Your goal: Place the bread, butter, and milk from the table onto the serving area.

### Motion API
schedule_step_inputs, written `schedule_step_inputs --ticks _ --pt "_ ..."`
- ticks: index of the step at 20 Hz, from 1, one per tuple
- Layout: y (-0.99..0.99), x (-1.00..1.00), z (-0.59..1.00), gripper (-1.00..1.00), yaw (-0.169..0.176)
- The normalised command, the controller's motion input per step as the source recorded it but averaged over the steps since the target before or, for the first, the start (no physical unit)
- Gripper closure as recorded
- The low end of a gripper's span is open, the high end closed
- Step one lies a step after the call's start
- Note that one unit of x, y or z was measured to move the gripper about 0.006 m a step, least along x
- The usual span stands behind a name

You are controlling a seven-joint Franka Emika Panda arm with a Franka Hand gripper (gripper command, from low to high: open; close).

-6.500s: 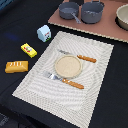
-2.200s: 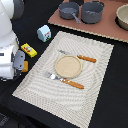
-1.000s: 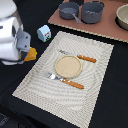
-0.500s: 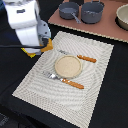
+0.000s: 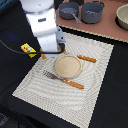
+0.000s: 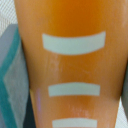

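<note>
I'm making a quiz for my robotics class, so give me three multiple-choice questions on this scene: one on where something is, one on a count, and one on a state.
1. Where is the butter?
A. on the round dish
B. on the black table, off the placemat, at the exterior view's left
C. in a pot

2. How many grey pots stand on the brown board?
A. one
B. two
C. four

3. What state is the plate in?
A. bare
B. loaded with food
C. overturned

Answers:
1. B: the yellow packet lies beyond the mat's edge.
2. B: two pots stand side by side.
3. A: only its tan face shows.
</note>
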Motion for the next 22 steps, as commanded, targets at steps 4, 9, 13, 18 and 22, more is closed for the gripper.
schedule_step_inputs --ticks 4,9,13,18,22 --pt "0.04 0.73 -0.11 1.00 -0.049" --pt "0.20 0.58 -0.08 1.00 -0.037" --pt "0.25 0.52 -0.04 1.00 -0.021" --pt "0.21 0.71 0.07 1.00 -0.042" --pt "0.20 0.90 0.32 1.00 -0.058"
